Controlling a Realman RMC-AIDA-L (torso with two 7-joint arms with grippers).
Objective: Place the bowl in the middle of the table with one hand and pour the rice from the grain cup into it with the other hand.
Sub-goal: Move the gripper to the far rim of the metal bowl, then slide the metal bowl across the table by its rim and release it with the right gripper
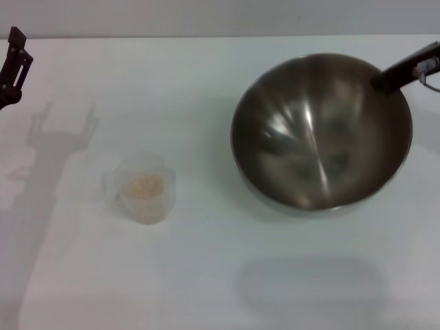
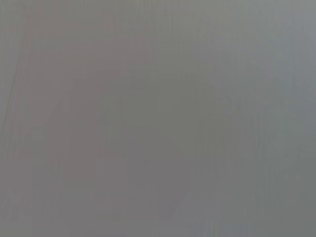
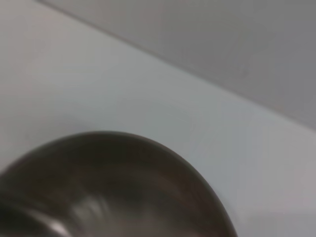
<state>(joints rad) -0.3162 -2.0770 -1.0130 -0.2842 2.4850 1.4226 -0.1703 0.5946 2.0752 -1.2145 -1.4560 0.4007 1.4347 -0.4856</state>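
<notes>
Right claw grips far rim of bowl, tilted, right of desk centre. You: lower flat, centre it. Grain cup left; left claw grip unclear.

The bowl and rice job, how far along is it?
Nothing is finished. The right end effector is at the far rim of the bowl, which sits right of centre. The rice is in the grain cup; pouring remains. The left end effector waits at the table's edge.
</notes>
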